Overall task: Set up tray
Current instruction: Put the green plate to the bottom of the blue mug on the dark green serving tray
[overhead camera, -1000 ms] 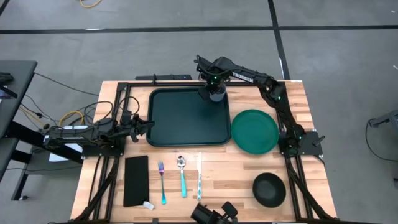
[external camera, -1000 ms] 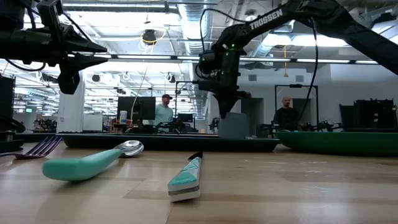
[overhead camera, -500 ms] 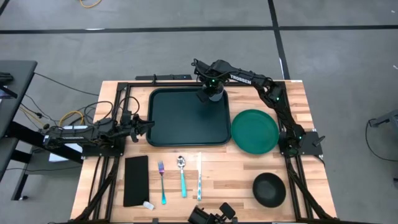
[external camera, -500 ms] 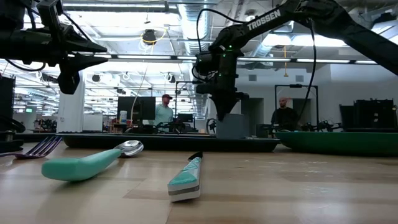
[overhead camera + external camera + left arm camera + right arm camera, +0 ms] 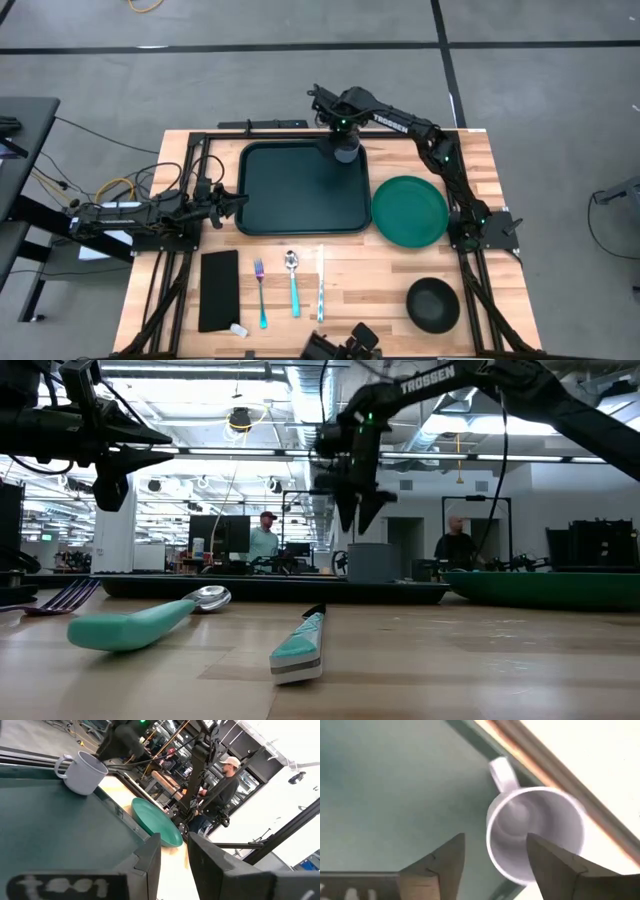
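Mug (image 5: 535,832) upright in tray (image 5: 290,190) corner; right pincer (image 5: 492,865) spread wide above it, apparently clear; left pincer (image 5: 172,862) parted beside tray.

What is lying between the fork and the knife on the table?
A spoon with a teal handle lies between the fork and the knife; the high view shows all three side by side.

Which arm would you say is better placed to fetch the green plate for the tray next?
Probably the right. Its open gripper hangs above the mug at the tray's far right corner, beside the green plate. The left gripper waits off the tray's opposite edge.
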